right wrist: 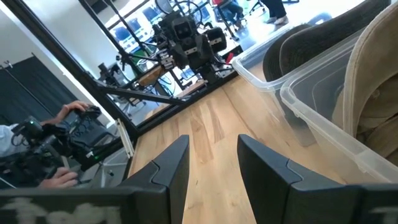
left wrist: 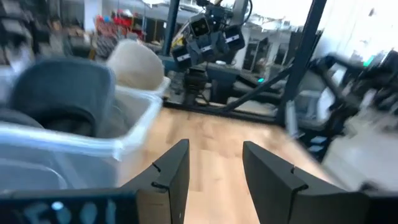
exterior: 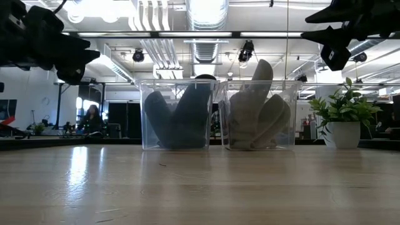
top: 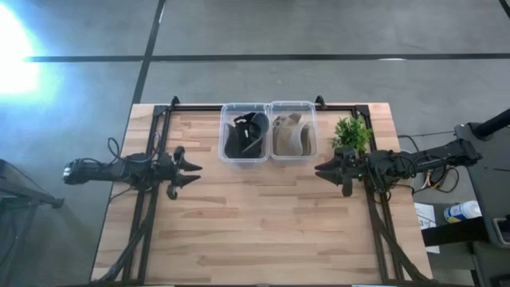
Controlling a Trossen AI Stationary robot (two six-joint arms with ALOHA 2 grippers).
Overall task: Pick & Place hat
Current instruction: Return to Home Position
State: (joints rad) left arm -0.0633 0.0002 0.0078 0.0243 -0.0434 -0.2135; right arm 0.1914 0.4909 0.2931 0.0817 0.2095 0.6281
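Both caps are hard to read properly: the plastic walls cloud them in the low view, and the left wrist view is smeared. The black cap (top: 245, 134) sits tucked on edge in the left transparent bin (top: 244, 161). The brown cap (top: 292, 135) is in the right transparent bin (top: 293, 159), its top poking over the rim. The bins touch side by side at 12 o'clock on the table (top: 255, 231). The left gripper (top: 198, 173) hangs at 9 o'clock and the right gripper (top: 317, 171) at 3, both above the wood with fingers partly open and nothing in them. A potted plant (top: 351, 134) stands at 2 o'clock. A person (right wrist: 37, 155) is cut off at the edge of the right wrist view.
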